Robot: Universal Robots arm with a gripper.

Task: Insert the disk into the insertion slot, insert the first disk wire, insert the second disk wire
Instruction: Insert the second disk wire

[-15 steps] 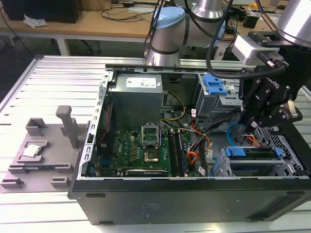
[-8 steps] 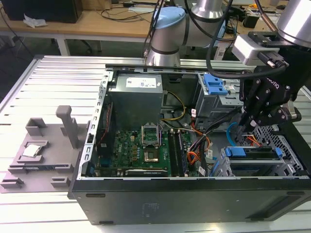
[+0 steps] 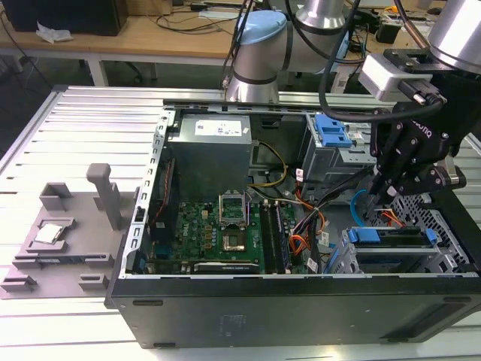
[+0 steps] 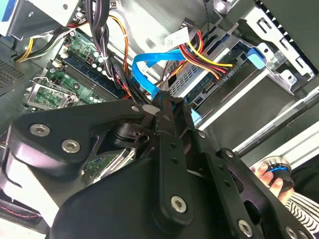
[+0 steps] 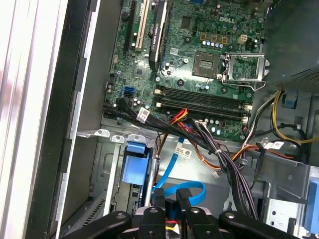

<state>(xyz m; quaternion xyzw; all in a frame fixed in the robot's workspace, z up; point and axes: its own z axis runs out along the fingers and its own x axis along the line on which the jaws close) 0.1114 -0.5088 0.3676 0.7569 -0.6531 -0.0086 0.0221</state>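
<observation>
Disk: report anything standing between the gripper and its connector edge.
Nothing visible blocks it. The gripper, shut on the blue cable, hangs just off the disk seated in the insertion slot; the red-yellow-black wires reaching the disk's edge run beside that gap, not across it.

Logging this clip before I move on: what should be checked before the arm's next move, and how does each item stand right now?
1. disk seated in the insertion slot: ok, its blue carrier sits in the cage.
2. red-yellow wire reaches the disk's connector: ok.
3. blue wire plugged into the disk: cannot tell, its end is hidden at the hand.
4. person's hand outside the case: ok.
</observation>
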